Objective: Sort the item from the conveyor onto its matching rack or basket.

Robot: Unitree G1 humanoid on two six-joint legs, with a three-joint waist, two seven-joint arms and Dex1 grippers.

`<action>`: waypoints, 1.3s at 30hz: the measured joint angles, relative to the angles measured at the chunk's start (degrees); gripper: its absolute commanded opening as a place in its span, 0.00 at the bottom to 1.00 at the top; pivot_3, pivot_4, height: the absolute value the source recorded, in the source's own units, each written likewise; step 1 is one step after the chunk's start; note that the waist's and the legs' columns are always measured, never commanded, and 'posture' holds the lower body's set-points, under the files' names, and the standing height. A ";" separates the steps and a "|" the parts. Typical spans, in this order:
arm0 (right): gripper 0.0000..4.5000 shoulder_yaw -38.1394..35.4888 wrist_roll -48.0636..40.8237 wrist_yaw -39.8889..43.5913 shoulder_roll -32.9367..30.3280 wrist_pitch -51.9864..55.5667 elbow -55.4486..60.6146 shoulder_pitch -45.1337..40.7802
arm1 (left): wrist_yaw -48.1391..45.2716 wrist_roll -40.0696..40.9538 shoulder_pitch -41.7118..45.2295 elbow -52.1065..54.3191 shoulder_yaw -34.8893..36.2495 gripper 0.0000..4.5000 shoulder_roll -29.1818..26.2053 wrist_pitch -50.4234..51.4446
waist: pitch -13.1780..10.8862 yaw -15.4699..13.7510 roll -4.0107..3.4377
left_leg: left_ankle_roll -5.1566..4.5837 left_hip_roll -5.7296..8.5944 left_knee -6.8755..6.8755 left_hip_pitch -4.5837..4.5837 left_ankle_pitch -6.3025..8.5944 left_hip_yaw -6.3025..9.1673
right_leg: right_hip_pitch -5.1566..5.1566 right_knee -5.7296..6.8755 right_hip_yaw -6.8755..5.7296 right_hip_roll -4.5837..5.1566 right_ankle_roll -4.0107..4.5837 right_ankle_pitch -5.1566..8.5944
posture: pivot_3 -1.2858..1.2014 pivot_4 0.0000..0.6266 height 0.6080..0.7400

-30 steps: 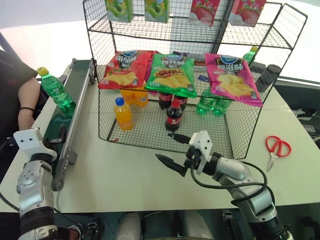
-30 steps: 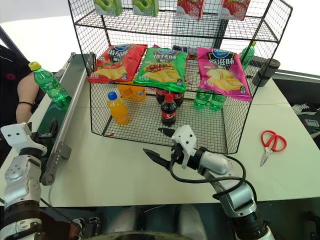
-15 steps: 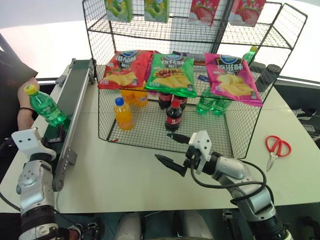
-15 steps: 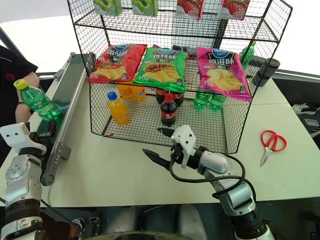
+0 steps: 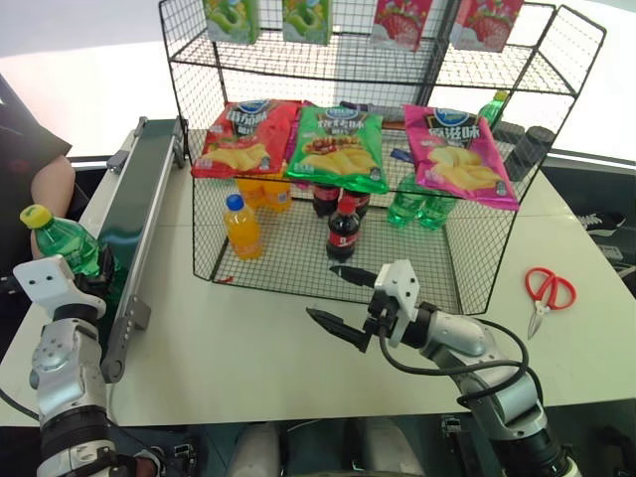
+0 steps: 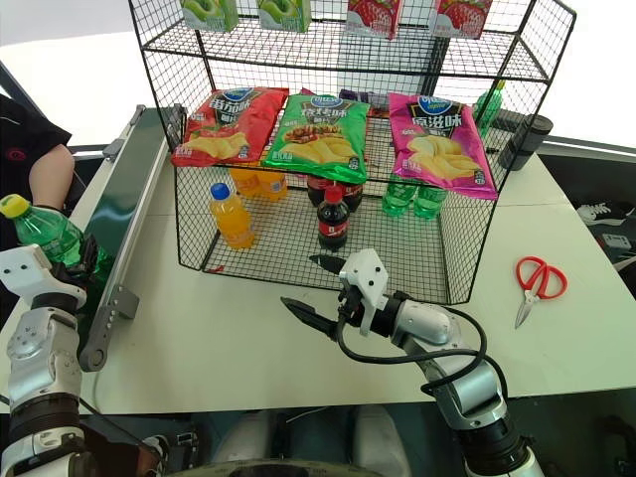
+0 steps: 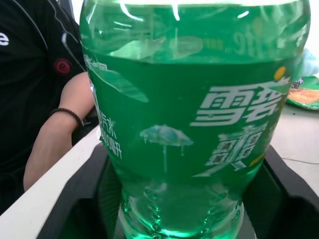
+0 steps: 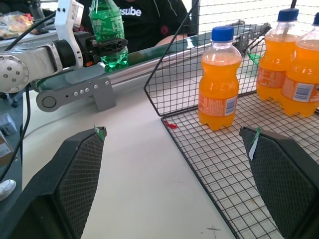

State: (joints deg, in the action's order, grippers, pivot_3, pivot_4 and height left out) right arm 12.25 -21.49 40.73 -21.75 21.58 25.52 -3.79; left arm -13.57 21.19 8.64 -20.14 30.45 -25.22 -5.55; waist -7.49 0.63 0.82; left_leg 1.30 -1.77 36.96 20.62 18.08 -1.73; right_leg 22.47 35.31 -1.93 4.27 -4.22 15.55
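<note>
The item, a green soda bottle with a yellow cap, stands upright at the near end of the conveyor. My left gripper is closing on the item's lower body. In the left wrist view the item stands between the black fingers. In the right wrist view the black fingers are around it. Over the white table in front of the rack, my right gripper stands open and empty.
The black wire rack holds an orange bottle, a cola bottle, green bottles and chip bags. Red scissors lie on the table at the right. A person's arm rests left of the belt.
The green bottle has come down the belt toward its near end, and my left gripper is closing on it. My right arm has stayed still.
</note>
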 measured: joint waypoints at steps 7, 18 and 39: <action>1.00 0.00 -0.05 0.50 -0.03 0.00 -0.44 0.00 | -2.40 1.02 -0.80 0.93 -0.01 0.60 -0.40 0.34 | 0.00 0.12 0.02 | 0.00 0.04 -0.01 0.06 0.00 0.00 | 0.04 -0.02 -0.01 0.06 0.01 0.01 | 0.52 0.24 1.00; 1.00 -0.61 -0.03 1.90 -1.41 -0.69 -1.21 -0.81 | -21.62 8.31 -6.16 29.52 -12.85 0.60 -5.69 11.32 | 0.01 0.57 0.09 | 0.06 0.37 0.04 0.73 -0.04 0.03 | 0.53 -0.13 -0.11 0.40 -0.05 -0.05 | 0.52 0.24 1.00; 1.00 -4.28 -2.07 -2.68 -1.62 1.95 1.76 0.80 | -45.05 -3.09 8.69 11.75 -41.38 0.60 6.45 3.72 | -0.05 -0.02 0.00 | -0.06 0.25 0.34 0.69 -0.04 0.11 | 0.32 -0.06 -0.32 -0.29 -0.20 -0.11 | 0.52 0.24 1.00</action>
State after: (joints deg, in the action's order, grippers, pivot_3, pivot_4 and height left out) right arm 7.97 -23.56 38.05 -23.37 23.53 27.28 -2.99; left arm -58.61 18.10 17.33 -8.39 -10.93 -18.77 -1.83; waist -7.53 0.61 0.81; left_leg 1.23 -1.51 37.30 21.31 18.04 -1.62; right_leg 22.78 35.26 -2.25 3.98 -4.42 15.44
